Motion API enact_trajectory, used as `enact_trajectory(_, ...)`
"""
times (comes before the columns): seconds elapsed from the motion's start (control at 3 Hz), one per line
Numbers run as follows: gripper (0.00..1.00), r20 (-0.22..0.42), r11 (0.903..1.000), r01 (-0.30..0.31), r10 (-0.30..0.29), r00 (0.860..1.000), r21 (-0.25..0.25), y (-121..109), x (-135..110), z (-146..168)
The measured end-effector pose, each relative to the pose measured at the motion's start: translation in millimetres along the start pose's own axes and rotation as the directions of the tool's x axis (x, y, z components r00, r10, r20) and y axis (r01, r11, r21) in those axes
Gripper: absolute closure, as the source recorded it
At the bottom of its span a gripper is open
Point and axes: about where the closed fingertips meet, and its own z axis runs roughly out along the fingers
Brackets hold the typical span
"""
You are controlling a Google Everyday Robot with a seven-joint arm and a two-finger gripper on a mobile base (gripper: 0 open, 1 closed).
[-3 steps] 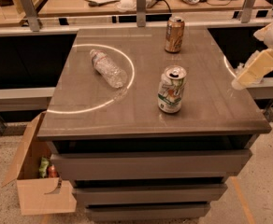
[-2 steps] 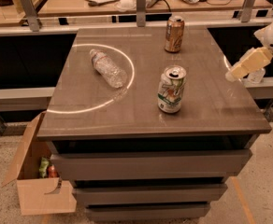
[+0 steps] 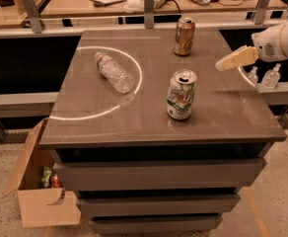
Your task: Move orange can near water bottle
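- The gripper (image 3: pixel 235 59) hovered over the right side of the grey table (image 3: pixel 223 113), touching nothing and carrying nothing. Whether it was open or closed could not be told.
- The orange can (image 3: pixel 184 36) stood upright near the far edge, to the gripper's left. The water bottle (image 3: pixel 113 72) lay on its side well apart, further left.
- A glancing, off-centre approach could likely tip the slim can over the far edge.
- The white-and-green can (image 3: pixel 181 95), upright nearer the front, risked a knock from a low carry, and the bottle might roll if nudged.
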Motion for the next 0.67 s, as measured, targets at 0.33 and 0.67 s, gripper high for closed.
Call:
enact_trajectory(0.33, 0.0, 0.0, 1.0, 0.0, 0.0, 1.0, 0.0, 0, 0, 0)
enact_trajectory(0.67, 0.0, 0.06, 0.9995, -0.03, 0.029, 0.998, 0.009, -6, 0, 18)
